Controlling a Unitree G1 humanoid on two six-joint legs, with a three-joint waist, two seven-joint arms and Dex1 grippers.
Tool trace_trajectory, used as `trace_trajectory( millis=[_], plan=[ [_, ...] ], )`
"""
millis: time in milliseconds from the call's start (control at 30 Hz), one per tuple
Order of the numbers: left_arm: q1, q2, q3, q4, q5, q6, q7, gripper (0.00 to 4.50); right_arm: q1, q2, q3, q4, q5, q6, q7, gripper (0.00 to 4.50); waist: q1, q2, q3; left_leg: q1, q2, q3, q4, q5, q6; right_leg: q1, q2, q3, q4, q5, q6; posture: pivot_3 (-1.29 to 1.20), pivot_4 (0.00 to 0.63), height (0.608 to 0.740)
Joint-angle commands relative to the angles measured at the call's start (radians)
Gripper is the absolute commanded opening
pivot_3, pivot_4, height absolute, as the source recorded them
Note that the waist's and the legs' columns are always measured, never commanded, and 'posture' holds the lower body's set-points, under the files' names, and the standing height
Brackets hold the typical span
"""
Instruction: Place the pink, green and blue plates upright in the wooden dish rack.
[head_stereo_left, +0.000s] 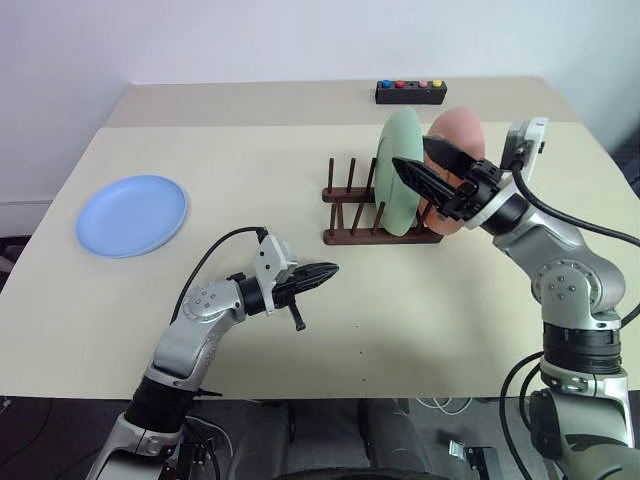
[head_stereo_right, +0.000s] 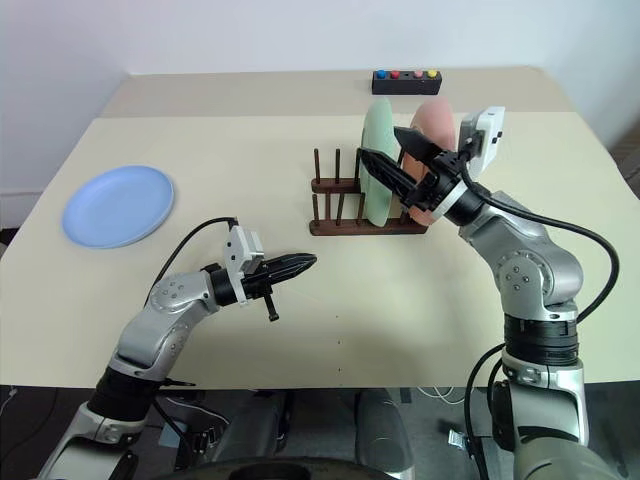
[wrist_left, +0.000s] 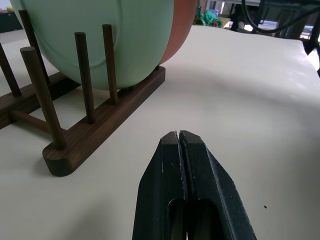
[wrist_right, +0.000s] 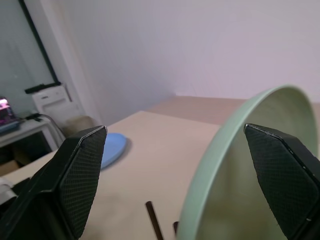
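The green plate (head_stereo_left: 398, 175) stands upright in the wooden dish rack (head_stereo_left: 350, 236), and the pink plate (head_stereo_left: 462, 128) stands upright just behind it toward the rack's right end. My right gripper (head_stereo_left: 412, 152) is open, one finger on each side of the green plate's (wrist_right: 240, 165) upper rim, with gaps showing on both sides. The blue plate (head_stereo_left: 132, 214) lies flat on the table at the far left. My left gripper (head_stereo_left: 330, 270) is shut on nothing, low over the table in front of the rack (wrist_left: 100, 135), pointing at its right end.
A black box with coloured buttons (head_stereo_left: 410, 92) sits at the table's far edge behind the rack. The rack's left pegs (head_stereo_left: 340, 185) hold nothing. Bare tabletop (head_stereo_left: 250, 160) stretches between the blue plate and the rack.
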Motion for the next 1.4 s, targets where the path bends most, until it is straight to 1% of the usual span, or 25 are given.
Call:
trace_trajectory(
  millis=[33, 100, 200, 300, 367, 433, 533, 567, 633, 667, 733, 833, 900, 967, 1167, 1400],
  plan=[
    [-0.012, 0.002, 0.018, -0.043, -0.012, 0.002, 0.009, 0.00, -0.048, -0.020, -0.023, -0.047, -0.035, -0.045, 0.008, 4.48, -0.001, 0.000, 0.000, 0.000, 0.000, 0.000, 0.000, 0.000, 0.000, 0.000, 0.000, 0.000, 0.000, 0.000, 0.000, 0.00, 0.150, 0.740],
    [-0.013, 0.003, 0.034, -0.047, -0.018, 0.007, 0.018, 0.00, -0.063, -0.026, -0.022, -0.056, -0.053, -0.055, 0.014, 4.48, 0.000, 0.000, 0.000, 0.000, 0.000, 0.000, 0.000, 0.000, 0.000, 0.000, 0.000, 0.000, 0.000, 0.000, 0.000, 0.00, 0.150, 0.740],
    [-0.011, 0.017, 0.069, -0.056, -0.027, 0.017, 0.032, 0.00, -0.083, -0.051, -0.003, -0.073, -0.121, -0.102, 0.032, 4.48, 0.000, 0.000, 0.000, 0.000, 0.000, 0.000, 0.000, 0.000, 0.000, 0.000, 0.000, 0.000, 0.000, 0.000, 0.000, 0.00, 0.150, 0.740],
    [-0.002, 0.033, 0.102, -0.068, -0.042, 0.032, 0.038, 0.00, -0.096, -0.062, 0.013, -0.112, -0.135, -0.111, 0.050, 4.48, -0.002, 0.000, 0.000, -0.001, 0.000, 0.000, 0.000, 0.000, 0.000, -0.001, 0.000, 0.000, 0.000, 0.000, 0.000, 0.00, 0.150, 0.740],
    [-0.003, 0.042, 0.152, -0.064, -0.061, 0.046, 0.065, 0.54, -0.106, -0.070, 0.043, -0.162, -0.146, -0.110, 0.076, 4.50, -0.002, 0.000, 0.000, -0.001, 0.000, 0.000, -0.001, 0.000, 0.000, -0.001, 0.000, 0.000, 0.000, 0.000, 0.000, 0.00, 0.150, 0.740],
    [-0.019, 0.048, 0.218, -0.042, -0.064, 0.051, 0.116, 1.30, -0.100, -0.091, 0.102, -0.212, -0.202, -0.134, 0.115, 4.50, -0.002, 0.000, 0.000, -0.001, 0.000, 0.000, -0.001, 0.000, 0.000, -0.002, 0.000, 0.000, 0.000, 0.000, 0.000, 0.00, 0.150, 0.740],
    [-0.055, 0.080, 0.338, 0.002, -0.058, 0.068, 0.209, 2.83, -0.074, -0.108, 0.206, -0.263, -0.296, -0.177, 0.160, 4.50, -0.002, 0.000, 0.000, -0.001, 0.000, 0.000, -0.001, 0.000, 0.000, -0.002, 0.000, 0.000, 0.000, 0.000, 0.000, 0.00, 0.150, 0.740],
    [-0.069, 0.099, 0.382, 0.021, -0.047, 0.070, 0.246, 3.28, -0.067, -0.105, 0.240, -0.274, -0.332, -0.197, 0.167, 4.50, -0.002, -0.001, 0.000, -0.001, 0.000, 0.000, 0.000, 0.000, 0.000, -0.002, 0.000, 0.000, 0.000, 0.000, 0.000, 0.00, 0.150, 0.740],
    [-0.108, 0.152, 0.468, 0.082, -0.006, 0.087, 0.348, 4.39, -0.051, -0.096, 0.313, -0.279, -0.420, -0.261, 0.178, 4.50, -0.002, -0.001, 0.001, -0.001, 0.000, 0.000, -0.001, 0.000, 0.000, -0.002, 0.000, 0.000, 0.000, 0.000, 0.000, 0.00, 0.150, 0.740],
    [-0.126, 0.176, 0.499, 0.114, 0.015, 0.096, 0.393, 4.46, -0.046, -0.089, 0.341, -0.277, -0.456, -0.287, 0.181, 4.50, -0.002, -0.001, 0.001, -0.001, 0.000, 0.000, -0.001, 0.000, 0.000, -0.002, 0.000, 0.000, 0.000, 0.000, 0.000, 0.00, 0.150, 0.740],
    [-0.168, 0.234, 0.553, 0.207, 0.066, 0.139, 0.498, 4.46, -0.037, -0.072, 0.384, -0.264, -0.507, -0.333, 0.187, 4.50, -0.003, -0.002, 0.001, -0.001, 0.000, 0.000, -0.001, 0.000, 0.000, -0.003, 0.000, 0.000, 0.000, 0.000, 0.000, 0.00, 0.150, 0.740],
    [-0.206, 0.285, 0.577, 0.312, 0.122, 0.191, 0.597, 4.46, -0.032, -0.051, 0.405, -0.249, -0.536, -0.363, 0.194, 4.50, -0.002, -0.002, 0.001, -0.001, 0.000, 0.000, -0.001, 0.000, 0.000, -0.003, 0.000, 0.000, 0.000, 0.000, 0.000, 0.00, 0.150, 0.740],
    [-0.244, 0.325, 0.606, 0.441, 0.171, 0.247, 0.699, 4.46, -0.028, -0.038, 0.418, -0.239, -0.552, -0.379, 0.198, 4.50, 0.001, -0.002, 0.001, -0.001, 0.000, 0.000, -0.001, 0.000, 0.000, -0.003, 0.000, 0.000, 0.000, 0.000, 0.000, 0.00, 0.150, 0.740],
    [-0.273, 0.345, 0.626, 0.525, 0.181, 0.279, 0.750, 4.46, -0.027, -0.028, 0.423, -0.232, -0.562, -0.388, 0.203, 4.50, -0.001, -0.004, 0.002, -0.001, 0.000, -0.001, -0.001, 0.000, 0.000, -0.003, 0.000, -0.001, 0.001, 0.000, 0.000, 0.00, 0.150, 0.740],
    [-0.380, 0.385, 0.597, 0.772, 0.192, 0.283, 0.736, 4.46, -0.016, -0.010, 0.417, -0.225, -0.570, -0.393, 0.211, 4.50, 0.002, -0.009, 0.002, -0.002, 0.000, -0.001, -0.001, 0.000, -0.001, -0.003, 0.000, -0.002, 0.001, 0.000, 0.000, 0.00, 0.150, 0.740],
    [-0.545, 0.418, 0.549, 1.111, 0.209, 0.191, 0.673, 4.46, -0.002, -0.003, 0.407, -0.227, -0.580, -0.394, 0.204, 4.50, -0.002, -0.010, 0.002, -0.002, 0.000, -0.001, -0.001, 0.001, -0.001, -0.004, 0.000, -0.002, 0.001, 0.001, 0.000, 0.00, 0.150, 0.740]
  ],
)
